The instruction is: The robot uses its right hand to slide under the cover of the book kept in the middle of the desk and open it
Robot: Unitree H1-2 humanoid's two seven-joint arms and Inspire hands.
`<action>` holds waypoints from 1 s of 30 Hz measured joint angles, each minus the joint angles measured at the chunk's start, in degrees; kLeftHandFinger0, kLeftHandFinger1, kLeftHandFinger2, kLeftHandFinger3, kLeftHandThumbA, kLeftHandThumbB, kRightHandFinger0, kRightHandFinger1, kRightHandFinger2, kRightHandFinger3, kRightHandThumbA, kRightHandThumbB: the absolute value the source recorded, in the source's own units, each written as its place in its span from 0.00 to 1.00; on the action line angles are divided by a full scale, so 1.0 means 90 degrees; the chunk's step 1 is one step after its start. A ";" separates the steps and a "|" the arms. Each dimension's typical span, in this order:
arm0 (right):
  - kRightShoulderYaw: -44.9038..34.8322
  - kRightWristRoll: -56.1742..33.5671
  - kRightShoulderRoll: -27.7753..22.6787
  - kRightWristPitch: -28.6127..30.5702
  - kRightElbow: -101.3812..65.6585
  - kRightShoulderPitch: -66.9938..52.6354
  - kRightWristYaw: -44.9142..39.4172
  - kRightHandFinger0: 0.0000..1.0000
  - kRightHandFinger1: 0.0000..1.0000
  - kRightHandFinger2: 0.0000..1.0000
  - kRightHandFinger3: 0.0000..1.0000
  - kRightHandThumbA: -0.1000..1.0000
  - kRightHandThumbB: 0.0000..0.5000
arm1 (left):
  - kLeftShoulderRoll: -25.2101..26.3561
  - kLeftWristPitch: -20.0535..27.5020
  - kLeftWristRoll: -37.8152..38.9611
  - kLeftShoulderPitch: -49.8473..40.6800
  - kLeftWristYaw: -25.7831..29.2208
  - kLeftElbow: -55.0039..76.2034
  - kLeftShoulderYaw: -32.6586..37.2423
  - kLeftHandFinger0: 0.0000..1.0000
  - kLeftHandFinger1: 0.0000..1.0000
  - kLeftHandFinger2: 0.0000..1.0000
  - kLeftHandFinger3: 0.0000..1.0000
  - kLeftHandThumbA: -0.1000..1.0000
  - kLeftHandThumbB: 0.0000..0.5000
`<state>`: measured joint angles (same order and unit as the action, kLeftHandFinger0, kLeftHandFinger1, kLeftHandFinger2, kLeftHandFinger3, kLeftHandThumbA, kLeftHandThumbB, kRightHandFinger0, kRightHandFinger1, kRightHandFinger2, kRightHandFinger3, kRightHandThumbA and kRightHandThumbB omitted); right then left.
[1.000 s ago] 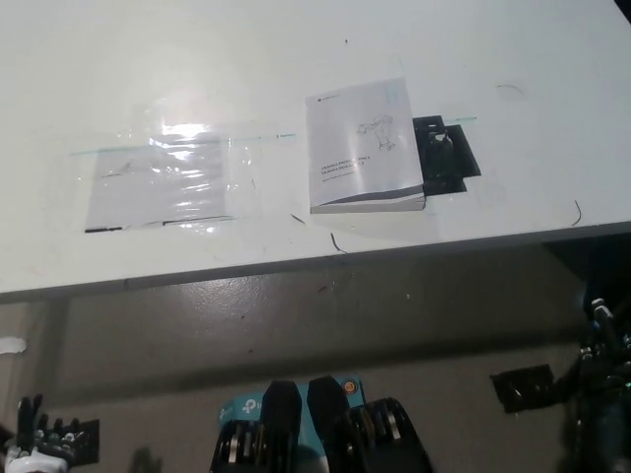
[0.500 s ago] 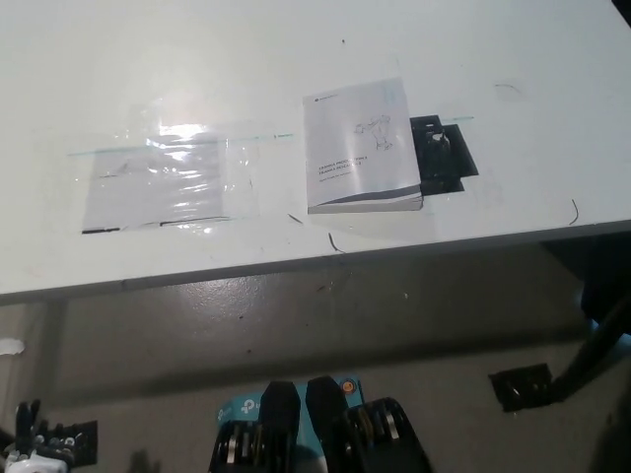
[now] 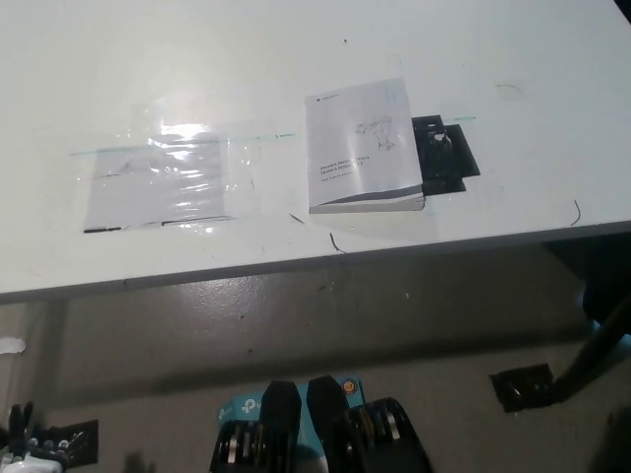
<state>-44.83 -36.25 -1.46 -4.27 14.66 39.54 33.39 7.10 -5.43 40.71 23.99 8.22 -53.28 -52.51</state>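
Nothing of the task is done yet: the book [image 3: 363, 148] lies shut and flat on the table [image 3: 296, 59], its cover untouched. The reach, the slide under the cover and the lift are all left.

The right hand is not in view; only a dark bar at the lower right edge may be part of its arm, well below and right of the book, so I cannot say how it is held. The left hand [image 3: 22, 443] rests at the bottom left corner, cut off by the frame and blurred; its fingers cannot be judged. It lies far below and left of the book.
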 measured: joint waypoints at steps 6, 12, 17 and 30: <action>0.0414 -0.0141 0.0136 -0.0006 -0.0383 -0.0002 -0.0023 1.00 1.00 1.00 1.00 1.00 0.27 | -0.0003 0.0012 0.0059 -0.0005 0.0021 0.0026 0.0058 0.96 1.00 1.00 1.00 1.00 0.09; 0.0999 -0.0305 0.0461 -0.0287 -0.0949 -0.0067 -0.0044 1.00 1.00 1.00 1.00 1.00 0.27 | 0.0000 0.0031 0.0110 -0.0006 0.0032 -0.0008 0.0149 0.92 0.98 1.00 1.00 1.00 0.11; 0.1456 -0.0414 0.0722 -0.0575 -0.1245 -0.0183 -0.0074 1.00 1.00 1.00 1.00 1.00 0.30 | -0.0024 0.0024 0.0148 -0.0037 0.0026 0.0147 0.0198 0.93 0.98 1.00 1.00 1.00 0.05; 0.2422 -0.0647 0.1428 -0.1174 -0.0646 -0.0616 -0.0590 1.00 1.00 1.00 1.00 1.00 0.28 | -0.0001 0.0050 0.0222 -0.0053 0.0078 0.0095 0.0225 0.94 0.98 0.98 1.00 1.00 0.11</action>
<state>-23.03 -42.07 11.40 -14.84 8.84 34.00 28.08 7.08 -4.98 42.70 23.51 8.92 -52.42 -50.48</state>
